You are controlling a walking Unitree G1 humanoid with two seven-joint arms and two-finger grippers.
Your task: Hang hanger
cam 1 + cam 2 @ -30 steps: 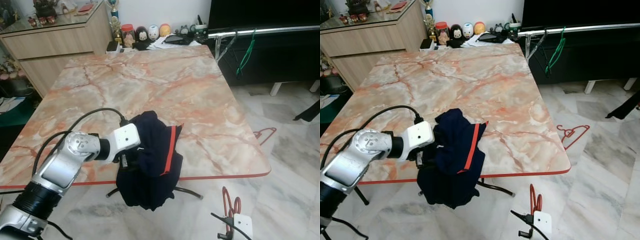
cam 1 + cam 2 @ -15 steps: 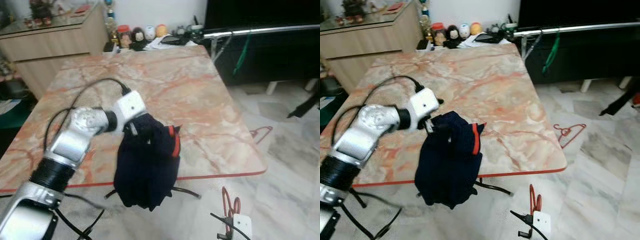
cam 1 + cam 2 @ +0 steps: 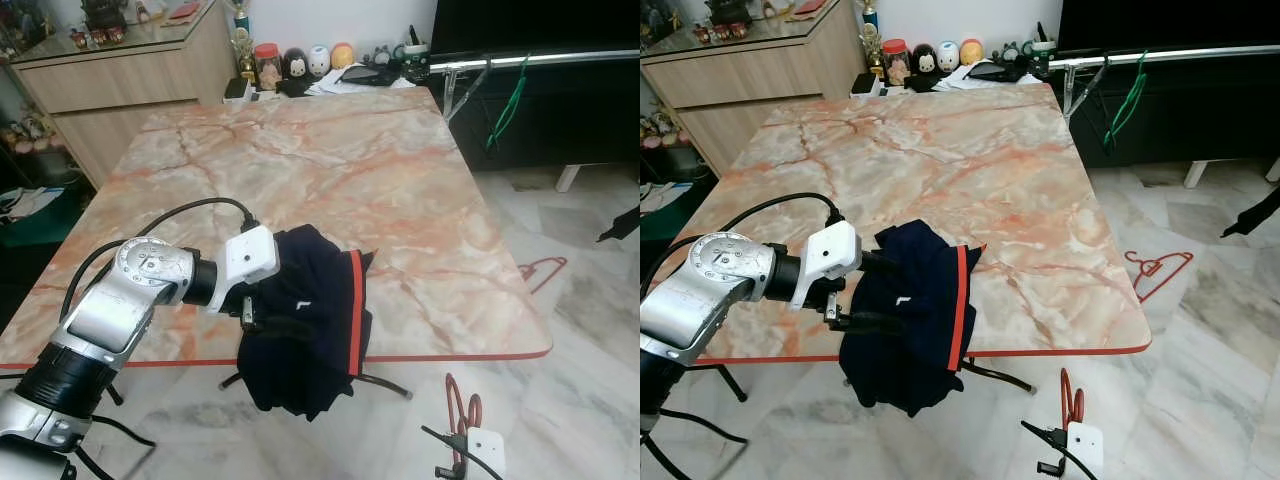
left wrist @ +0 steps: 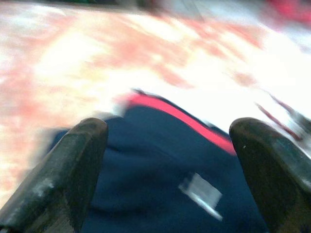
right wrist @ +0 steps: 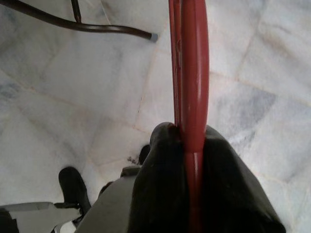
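A red hanger point(image 5: 194, 73) is pinched in my right gripper point(image 5: 187, 133), which hangs at about table height by the table's front right corner; the same hanger point(image 3: 455, 398) shows in the left eye view. A dark navy garment with a red stripe point(image 3: 320, 320) lies half on the marble table point(image 3: 330, 170) and droops over its front edge. My left gripper point(image 3: 875, 292) is above the garment, its fingers point(image 4: 73, 170) spread wide with nothing between them. A silver clothes rail point(image 3: 540, 58) stands at the far right with a green hanger point(image 3: 505, 100) on it.
Another red hanger point(image 3: 540, 270) lies on the tiled floor right of the table. Jars and small figures point(image 3: 300, 65) crowd the table's far edge. A wooden sideboard point(image 3: 110, 85) stands at the back left. Black table legs point(image 3: 380, 385) reach out under the garment.
The left arm has moved up a little, with the garment still over the table's front edge. The right gripper and its hanger have stayed put. The camera shifted slightly.
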